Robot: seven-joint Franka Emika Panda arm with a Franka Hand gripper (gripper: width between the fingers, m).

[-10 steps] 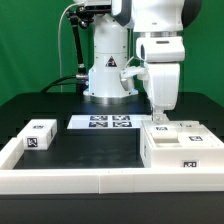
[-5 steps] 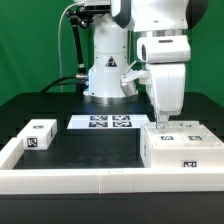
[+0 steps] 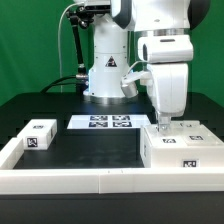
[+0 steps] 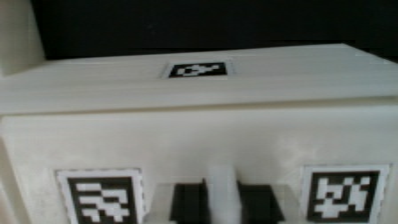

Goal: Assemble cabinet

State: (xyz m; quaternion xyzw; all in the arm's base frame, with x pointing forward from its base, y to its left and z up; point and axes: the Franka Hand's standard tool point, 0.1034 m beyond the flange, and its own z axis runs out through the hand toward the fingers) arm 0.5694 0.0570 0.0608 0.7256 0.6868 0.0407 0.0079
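Jaws nearly together, a thin white piece between them, tips down at the top of the cabinet (image 3: 186, 150) — probably to press or slide it square on the desk (image 3: 90, 148).

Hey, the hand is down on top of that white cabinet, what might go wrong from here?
1. The closed hand appears to meet the cabinet near its top edge on the exterior view's left. Pressing off-centre there may tilt or shift it.
2. The cabinet seems to sit close against the white rim in front, so a push that way could jam it.
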